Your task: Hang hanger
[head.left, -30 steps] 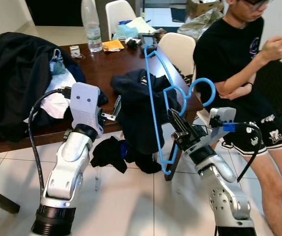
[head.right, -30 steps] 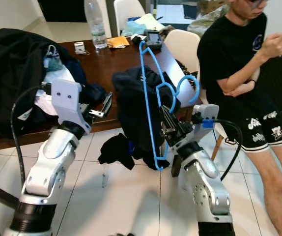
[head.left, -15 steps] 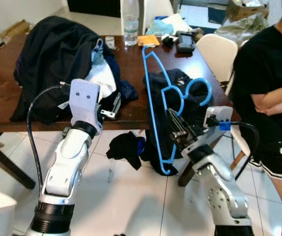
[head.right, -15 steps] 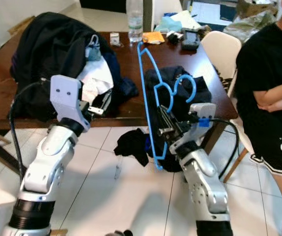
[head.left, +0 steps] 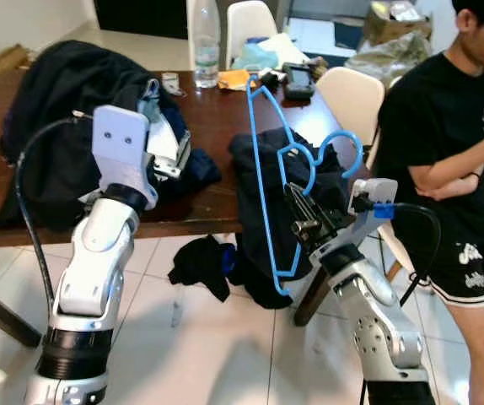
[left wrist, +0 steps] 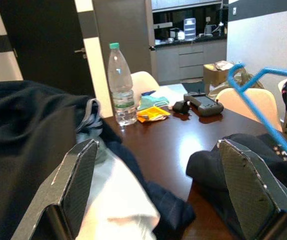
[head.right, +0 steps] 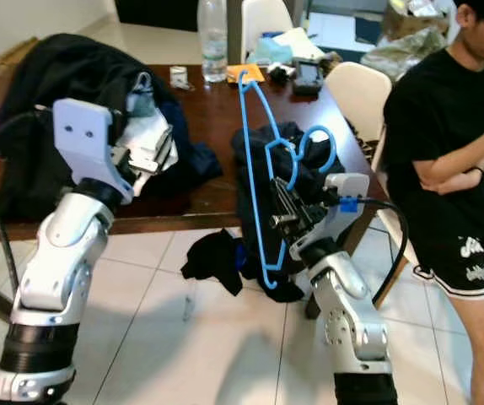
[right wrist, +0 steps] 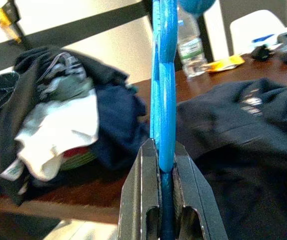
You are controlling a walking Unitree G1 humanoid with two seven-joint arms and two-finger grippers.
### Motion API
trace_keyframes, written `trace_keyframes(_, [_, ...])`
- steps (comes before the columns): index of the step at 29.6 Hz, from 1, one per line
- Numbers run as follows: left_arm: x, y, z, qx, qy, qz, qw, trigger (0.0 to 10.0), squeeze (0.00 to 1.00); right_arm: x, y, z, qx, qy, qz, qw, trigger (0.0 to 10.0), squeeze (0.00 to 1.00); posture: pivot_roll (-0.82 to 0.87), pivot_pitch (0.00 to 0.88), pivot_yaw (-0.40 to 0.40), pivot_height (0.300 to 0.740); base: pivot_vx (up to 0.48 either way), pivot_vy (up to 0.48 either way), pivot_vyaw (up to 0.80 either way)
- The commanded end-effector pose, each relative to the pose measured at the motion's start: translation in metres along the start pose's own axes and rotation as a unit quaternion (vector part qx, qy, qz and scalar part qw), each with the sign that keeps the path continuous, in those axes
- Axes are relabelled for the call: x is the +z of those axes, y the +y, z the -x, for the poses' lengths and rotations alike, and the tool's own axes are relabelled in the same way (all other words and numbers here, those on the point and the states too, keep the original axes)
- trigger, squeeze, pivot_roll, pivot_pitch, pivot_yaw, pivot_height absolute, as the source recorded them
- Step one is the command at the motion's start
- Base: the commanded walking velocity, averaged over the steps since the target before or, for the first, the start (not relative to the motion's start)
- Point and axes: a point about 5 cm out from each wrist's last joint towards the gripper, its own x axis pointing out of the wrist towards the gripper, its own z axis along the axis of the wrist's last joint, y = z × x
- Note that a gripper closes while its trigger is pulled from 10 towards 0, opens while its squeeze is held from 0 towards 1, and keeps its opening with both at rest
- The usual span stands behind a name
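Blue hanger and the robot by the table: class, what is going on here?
The right end effector is shut on a blue hanger, holding it upright in front of a dark garment that hangs over the edge of the wooden table. The left end effector is open, raised near the pile of clothes on the table. A person sits on the robot's right. The hanger is not yet hung.

Free room: bare tabletop (head.left: 217, 114), 12 o'clock of the dark garment (head.left: 263, 186).
Obstacles: clothes heap (head.left: 65, 118) at 10 o'clock; seated person (head.left: 444, 143) at 2 o'clock.
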Motion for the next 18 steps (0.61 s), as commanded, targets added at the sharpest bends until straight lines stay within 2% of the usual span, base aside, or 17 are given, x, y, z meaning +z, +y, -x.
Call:
trace_keyframes(1, [0.0025,-0.0028,-0.0014,-0.008,-0.006,0.002,1.0,10.0,0.0,-0.0007,-0.0031,0.0021,-0.007,0.002,-0.005,1.0,10.0,0.0,0.15,0.117,-0.037,0.74,0.42,0.0,0.0])
trace_keyframes(11, [0.0005,-0.003,-0.0006,0.026,0.006,-0.02,0.999,10.0,0.0,0.0008,-0.0032,-0.0035,-0.001,0.005,0.002,1.0,10.0,0.0,0.15,0.128,-0.036,0.74,0.375,0.0,0.0])
trace_keyframes(12, [0.0013,-0.0025,-0.0001,0.038,0.006,-0.04,0.998,10.0,0.0,0.0006,-0.003,-0.004,0.0,0.005,0.003,1.0,10.0,0.0,0.15,0.128,-0.036,0.74,0.0,0.0,0.0])
trace_keyframes(14, [0.0013,-0.0025,-0.0001,0.038,0.006,-0.04,0.998,10.0,0.0,0.0006,-0.003,-0.004,0.0,0.005,0.003,1.0,10.0,0.0,0.15,0.128,-0.036,0.74,0.0,0.0,0.0])
trace_keyframes(15, [0.0021,-0.002,0.0007,0.048,0.005,-0.058,0.997,10.0,0.0,0.0003,-0.0028,-0.0044,0.001,0.006,0.003,1.0,10.0,0.0,0.16,0.13,-0.034,0.74,0.0,0.0,0.0])
trace_keyframes(18, [0.0022,-0.0018,0.0017,0.056,0.007,-0.071,0.996,10.0,0.0,0.0001,-0.0027,-0.0046,0.002,0.007,0.003,1.0,10.0,0.0,0.16,0.13,-0.034,0.74,0.0,0.0,0.0])
